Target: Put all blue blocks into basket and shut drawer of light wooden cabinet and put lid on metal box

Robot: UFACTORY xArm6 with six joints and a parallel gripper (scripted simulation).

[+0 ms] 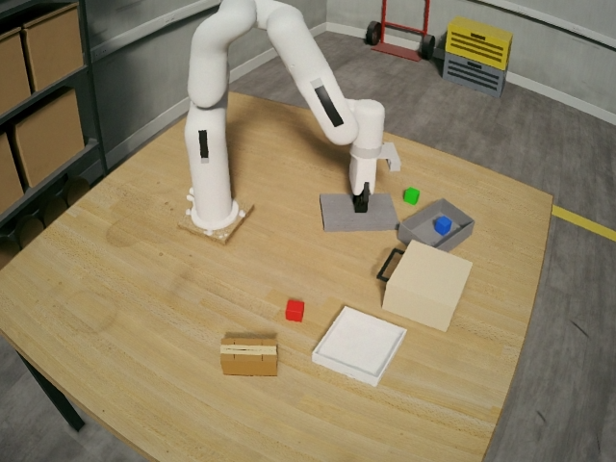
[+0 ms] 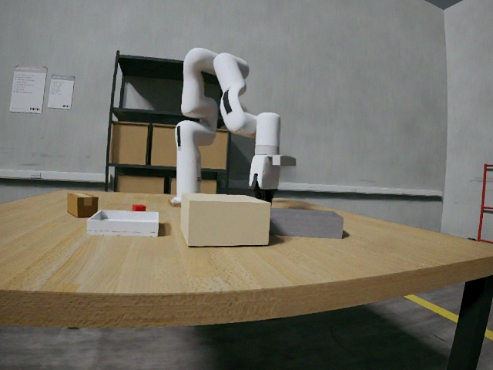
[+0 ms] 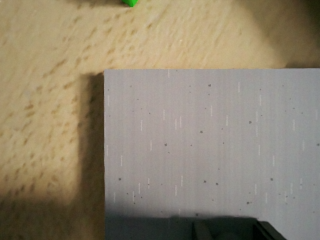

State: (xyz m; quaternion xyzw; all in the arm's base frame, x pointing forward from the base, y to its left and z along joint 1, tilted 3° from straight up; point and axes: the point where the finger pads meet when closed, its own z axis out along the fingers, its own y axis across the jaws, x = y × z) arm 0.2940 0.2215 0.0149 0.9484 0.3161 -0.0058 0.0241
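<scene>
Grey lid under claw, prob. set aside on tbl; claw part-open, nothing gripped AFAICT. Blue blk in box near claw; basket well apart. Next: open wider, lift clear, go for blk.

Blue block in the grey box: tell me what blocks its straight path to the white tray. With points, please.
The near wall of the grey box (image 1: 414,237) (image 2: 310,224), then the wooden cabinet (image 1: 432,269) (image 2: 226,223), stand between the blue block (image 1: 443,225) and the white tray (image 1: 359,343) (image 2: 123,227).
</scene>
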